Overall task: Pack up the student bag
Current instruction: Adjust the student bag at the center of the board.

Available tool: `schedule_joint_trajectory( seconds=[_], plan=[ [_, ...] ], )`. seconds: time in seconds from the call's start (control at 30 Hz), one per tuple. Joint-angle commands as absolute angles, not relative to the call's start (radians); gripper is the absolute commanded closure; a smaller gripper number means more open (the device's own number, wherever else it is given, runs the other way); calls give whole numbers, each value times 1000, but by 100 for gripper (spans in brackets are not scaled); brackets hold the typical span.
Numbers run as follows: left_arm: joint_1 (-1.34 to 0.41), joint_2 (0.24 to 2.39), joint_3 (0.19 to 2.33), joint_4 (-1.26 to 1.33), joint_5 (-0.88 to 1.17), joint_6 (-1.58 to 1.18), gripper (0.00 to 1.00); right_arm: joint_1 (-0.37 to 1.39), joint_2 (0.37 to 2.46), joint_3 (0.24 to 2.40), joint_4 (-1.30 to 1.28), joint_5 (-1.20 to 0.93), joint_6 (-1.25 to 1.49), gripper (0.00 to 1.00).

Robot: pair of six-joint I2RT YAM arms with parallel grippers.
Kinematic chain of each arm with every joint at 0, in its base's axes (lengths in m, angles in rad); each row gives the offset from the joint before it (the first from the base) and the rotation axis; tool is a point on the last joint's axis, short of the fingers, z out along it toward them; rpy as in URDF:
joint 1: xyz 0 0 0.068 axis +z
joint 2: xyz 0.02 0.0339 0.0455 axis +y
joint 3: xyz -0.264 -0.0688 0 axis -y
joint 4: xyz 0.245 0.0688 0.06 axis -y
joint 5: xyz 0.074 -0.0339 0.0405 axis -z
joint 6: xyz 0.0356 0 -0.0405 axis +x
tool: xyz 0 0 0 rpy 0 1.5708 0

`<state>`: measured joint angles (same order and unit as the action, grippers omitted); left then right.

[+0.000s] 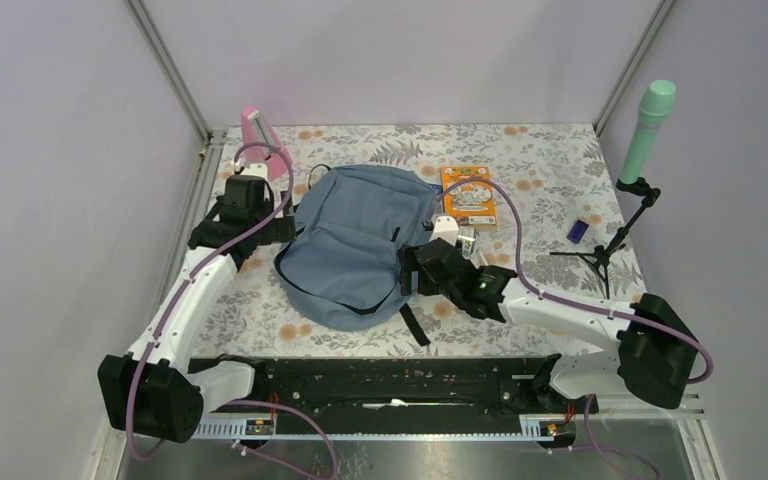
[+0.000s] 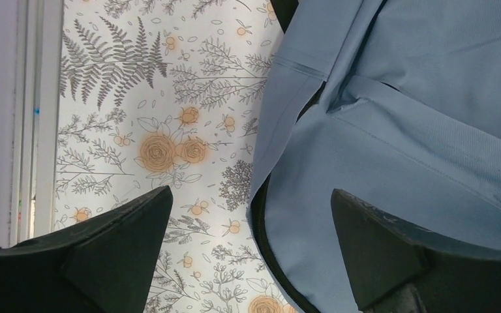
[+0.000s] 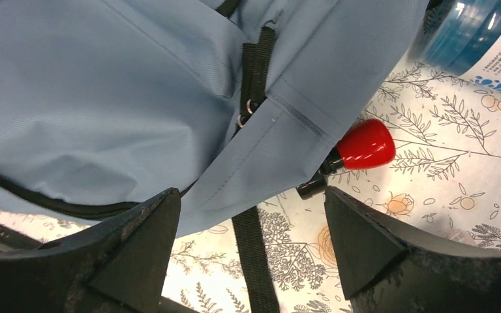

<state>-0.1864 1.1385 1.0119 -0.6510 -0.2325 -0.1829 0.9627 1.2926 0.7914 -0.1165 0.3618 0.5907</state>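
The student bag [image 1: 360,240], grey-blue with black straps, lies flat mid-table. My left gripper [image 1: 263,218] is open at its left edge; in the left wrist view the left gripper [image 2: 251,202] straddles the bag [image 2: 417,130] edge and its black zipper [image 2: 265,241], holding nothing. My right gripper [image 1: 418,268] is open at the bag's near right side. In the right wrist view the right gripper [image 3: 251,202] hangs over the bag [image 3: 104,98] hem and a loose black strap [image 3: 254,261]. A red-tipped object [image 3: 364,145] pokes out from under the fabric.
An orange book [image 1: 468,196] lies behind the bag's right side. A pink object [image 1: 257,130] leans at the back left. A small blue item [image 1: 578,230] and a tripod [image 1: 600,258] with a green cylinder [image 1: 648,130] stand right. A blue-and-white container [image 3: 470,32] lies beside the bag.
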Motion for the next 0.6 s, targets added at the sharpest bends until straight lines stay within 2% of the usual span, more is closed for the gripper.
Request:
schedule_joint_trajectory(
  seconds=[0.0, 0.13, 0.3, 0.43, 0.57],
  plan=[
    [-179, 1155, 1020, -647, -186, -177, 1, 921, 1332, 842, -119, 420, 653, 12],
    [-179, 1148, 1023, -647, -188, -179, 1, 827, 1345, 829, -109, 352, 658, 12],
    [-179, 1065, 996, -627, -189, -285, 1, 814, 1345, 887, -122, 399, 498, 10],
    [-179, 946, 873, -586, -184, -475, 1, 759, 1397, 961, -180, 413, 430, 10],
    [-179, 819, 713, -567, -239, -629, 1, 689, 1453, 1025, -181, 335, 398, 18]
  ],
)
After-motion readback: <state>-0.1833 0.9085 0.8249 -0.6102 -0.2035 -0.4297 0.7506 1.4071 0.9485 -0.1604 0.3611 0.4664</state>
